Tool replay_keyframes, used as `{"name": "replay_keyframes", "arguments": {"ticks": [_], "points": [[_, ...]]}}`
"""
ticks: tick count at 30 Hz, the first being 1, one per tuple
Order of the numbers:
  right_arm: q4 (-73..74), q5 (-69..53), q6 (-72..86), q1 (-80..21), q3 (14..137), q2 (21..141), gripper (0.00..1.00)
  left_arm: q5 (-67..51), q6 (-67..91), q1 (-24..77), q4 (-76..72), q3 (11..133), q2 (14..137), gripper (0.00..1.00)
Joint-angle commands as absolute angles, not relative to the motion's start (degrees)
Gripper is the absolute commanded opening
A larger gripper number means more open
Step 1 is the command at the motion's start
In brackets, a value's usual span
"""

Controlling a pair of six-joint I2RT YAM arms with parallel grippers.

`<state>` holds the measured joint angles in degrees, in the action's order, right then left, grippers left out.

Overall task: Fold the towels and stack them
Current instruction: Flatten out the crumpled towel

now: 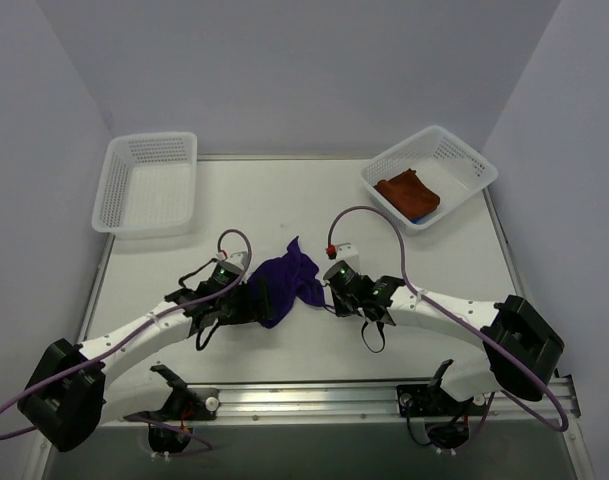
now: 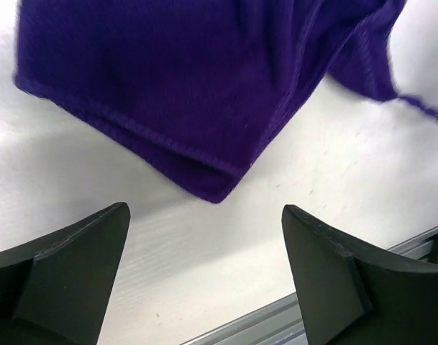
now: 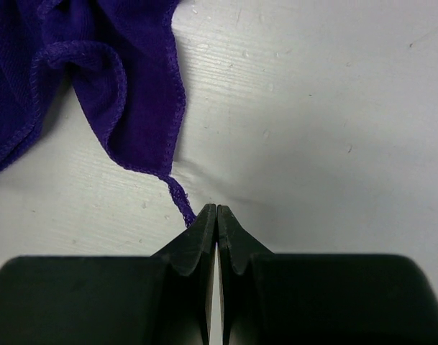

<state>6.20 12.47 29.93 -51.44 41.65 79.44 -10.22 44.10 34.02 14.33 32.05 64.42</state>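
Holding my left gripper [image 2: 204, 212] spread wide and empty, I am hovering just short of the dark purple towel [image 2: 175, 79], a soft knit cloth with a stitched hem, bunched on the pale table [image 2: 334, 158]. My right gripper [image 3: 216, 212] is pressing shut, and the towel's frayed corner is touching its tip. Far beyond it, a rust-brown towel [image 1: 408, 190] is lying folded in a white mesh basket [image 1: 464, 150]. I judge that the purple one is awaiting both folding and stacking.
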Motion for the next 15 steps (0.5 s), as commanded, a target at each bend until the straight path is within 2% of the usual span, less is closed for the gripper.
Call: {"name": "replay_keyframes", "arguments": {"ticks": [1, 4, 9, 15], "points": [[6.33, 16.08, 29.62, -51.77, 43.07, 79.98, 0.0, -8.0, 43.6, 36.29, 16.69, 32.87, 65.21, 0.85], [6.68, 16.26, 29.62, -51.85, 43.24, 80.33, 0.0, -6.6, 42.11, 39.37, 16.88, 34.62, 67.67, 0.78], [6.77, 16.44, 29.97, -51.77, 42.89, 80.42, 0.0, -2.38, 40.61, 43.94, 19.77, 38.93, 73.82, 0.75], [6.77, 16.35, 30.5, -51.77, 42.01, 80.16, 0.0, 1.04, 40.69, 45.09, 21.71, 41.57, 78.57, 0.62]]}}
